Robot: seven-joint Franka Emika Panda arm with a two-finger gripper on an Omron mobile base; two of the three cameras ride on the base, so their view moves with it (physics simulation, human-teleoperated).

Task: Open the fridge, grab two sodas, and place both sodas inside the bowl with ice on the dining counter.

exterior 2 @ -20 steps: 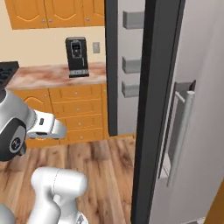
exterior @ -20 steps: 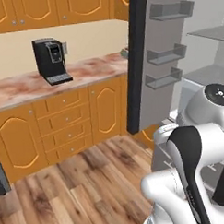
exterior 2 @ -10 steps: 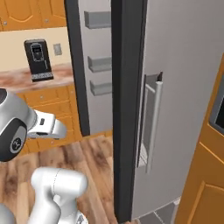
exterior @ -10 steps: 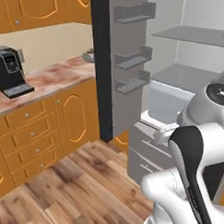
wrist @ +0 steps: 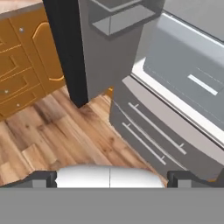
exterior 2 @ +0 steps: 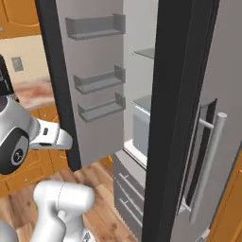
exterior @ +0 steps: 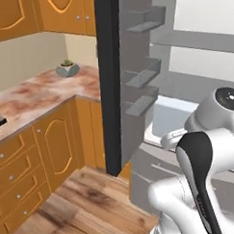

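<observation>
The two-finger end effector (wrist: 109, 177) is spread wide and grasps nothing; ahead of it and slightly to its right stands the tall grey French-door fridge (wrist: 175, 83), both doors swung open, grey door shelves (exterior 2: 97, 80) bare; below its tips lies the wooden plank floor (wrist: 48, 131); orange cabinets (wrist: 22, 65) off to its left.

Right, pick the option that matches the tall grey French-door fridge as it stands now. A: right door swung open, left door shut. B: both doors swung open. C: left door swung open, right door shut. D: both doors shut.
B: the tall grey French-door fridge has its left door swung out, door bins and inner shelves exposed, while the right door with the long bar handle is swung open too.
</observation>
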